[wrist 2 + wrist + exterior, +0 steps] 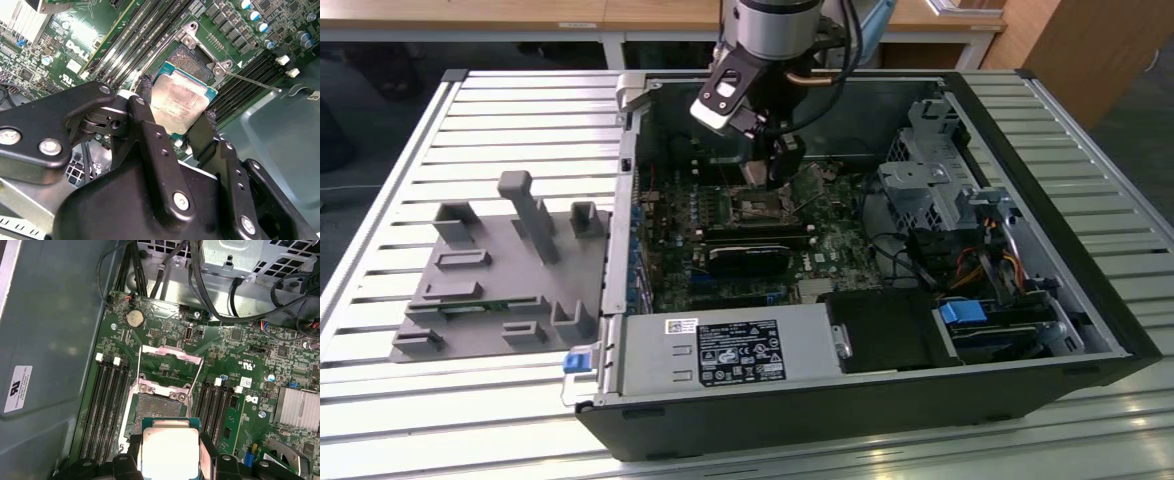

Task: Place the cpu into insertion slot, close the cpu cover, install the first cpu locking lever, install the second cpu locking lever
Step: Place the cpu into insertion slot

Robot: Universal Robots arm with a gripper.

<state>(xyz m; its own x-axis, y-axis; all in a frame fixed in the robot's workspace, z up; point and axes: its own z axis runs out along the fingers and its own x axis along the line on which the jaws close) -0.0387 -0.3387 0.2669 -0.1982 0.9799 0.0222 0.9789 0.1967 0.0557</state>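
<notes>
Gripping the cpu (182, 97) by two opposite edges, the gripper (176, 109) hangs inside the open computer case (1067, 200), low over the motherboard (240, 355). Its black fingers (145, 107) are spread wide around the chip, one on each side, and the dull silver top faces the cameras in both wrist views.

In the first wrist view the cpu (170, 452) sits between the gripper (171, 456) tips and overlaps the near edge of the socket (160, 407). Most of the socket's pin field is uncovered beyond it. Whether the chip's underside touches the socket cannot be told.

The cpu cover (172, 351) is swung open on the far side of the socket, its silvery frame with the open window showing the board through it. A thin lever (252, 81) stands free, slanting out from the socket's corner over the memory slots (245, 70), not latched down. Further long black memory slots (102, 400) flank the socket on both sides.

In the exterior view the gripper (767, 165) points down at the socket (758, 208) near the middle of the board. At the exterior view's left a grey fixture (494, 290) rests on the slatted table (400, 420), just beside the case.
</notes>
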